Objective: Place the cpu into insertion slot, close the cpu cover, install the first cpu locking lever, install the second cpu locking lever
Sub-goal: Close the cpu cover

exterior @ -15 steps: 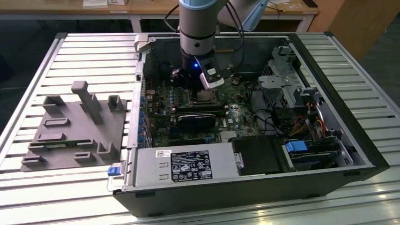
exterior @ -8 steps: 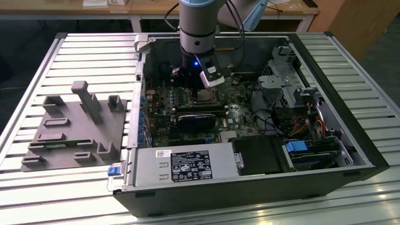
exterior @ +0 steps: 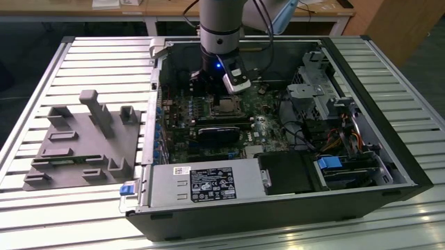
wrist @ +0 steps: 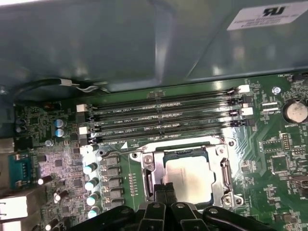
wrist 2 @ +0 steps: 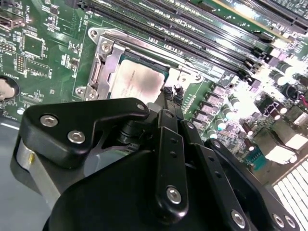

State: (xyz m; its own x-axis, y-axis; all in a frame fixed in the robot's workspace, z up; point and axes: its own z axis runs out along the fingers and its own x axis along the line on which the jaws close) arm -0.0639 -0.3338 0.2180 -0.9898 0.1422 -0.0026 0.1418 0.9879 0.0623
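Observation:
The cpu (wrist 2: pixel 138 81) (wrist: pixel 190 174), a pale silver square, lies flat in the insertion slot (exterior: pixel 226 107) on the green board. The cpu cover (wrist 2: pixel 102 54) (wrist: pixel 222 166), a silvery frame, lies down around the chip in both wrist views. A thin metal rod (wrist 2: pixel 144 42) (wrist: pixel 178 142), one locking lever, runs along the socket's side next to the memory slots. My gripper (wrist 2: pixel 172 90) (wrist: pixel 164 191) (exterior: pixel 233 89) hangs just above the socket's edge beside the chip, its two black fingertips pressed close together. Nothing shows between them.
Long black memory slots (wrist: pixel 163 118) run beside the socket. A black block (exterior: pixel 219 133) sits on the board below it. The case holds a power supply (exterior: pixel 201 182) in front and drive cages (exterior: pixel 326 99) on the exterior view's right. A grey fixture (exterior: pixel 83 140) lies outside on the exterior view's left.

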